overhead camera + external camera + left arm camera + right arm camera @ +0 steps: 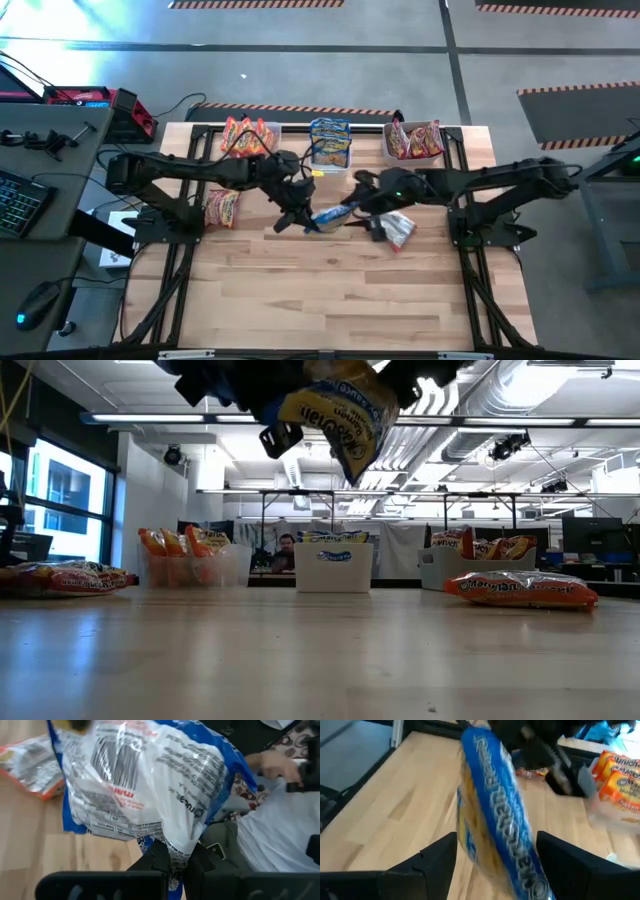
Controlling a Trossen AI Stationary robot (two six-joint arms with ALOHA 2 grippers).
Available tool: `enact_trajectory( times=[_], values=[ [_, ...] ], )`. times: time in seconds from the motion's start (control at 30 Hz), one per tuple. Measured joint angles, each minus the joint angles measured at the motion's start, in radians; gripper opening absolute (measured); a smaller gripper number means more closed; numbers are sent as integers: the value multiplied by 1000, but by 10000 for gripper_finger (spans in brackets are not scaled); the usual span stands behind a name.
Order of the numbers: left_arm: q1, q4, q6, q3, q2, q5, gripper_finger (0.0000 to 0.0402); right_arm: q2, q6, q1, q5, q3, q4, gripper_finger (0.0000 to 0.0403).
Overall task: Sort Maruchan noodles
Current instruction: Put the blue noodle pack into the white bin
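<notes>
A blue-and-white noodle packet point(330, 215) hangs in the air between my two grippers over the middle of the table, and the low view shows it lifted clear point(335, 415). My left gripper point(297, 217) is shut on it. My right gripper point(358, 207) is open, with one finger on either side of the packet point(495, 810), and I cannot tell whether they touch it. A red packet point(222, 207) lies flat on the table to the left. An orange packet point(397, 230) lies flat under my right gripper. My left gripper pinches the blue-and-white packet between its two fingers at one end edge point(172, 851). Its printed back with the barcode faces the wrist camera. The packet is lifted clear of the table and sticks out beyond the fingertips.
Three clear bins stand along the far edge: orange packets point(248, 137) on the left, blue ones point(330, 140) in the middle, red-and-white ones point(415, 140) on the right. The near half of the table point(330, 300) is bare wood. A person point(287, 550) sits beyond the table.
</notes>
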Motion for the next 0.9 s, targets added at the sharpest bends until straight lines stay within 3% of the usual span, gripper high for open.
enact_trajectory(
  times=[0.17, 0.4, 0.73, 0.9],
  values=[
    [14, 11, 37, 1, 0, 43, 10, 117, -62, -24, -14, 199, -180, 252],
    [20, -3, 81, 1, 0, 48, 14, 252, -66, -58, -171, 355, -337, 243],
    [51, -9, 131, 1, -31, 46, 77, 256, -119, -78, -184, 392, -378, 113],
    [112, -63, 190, 1, -112, 33, 124, 210, -120, -109, -184, 393, -378, 108]
  ],
)
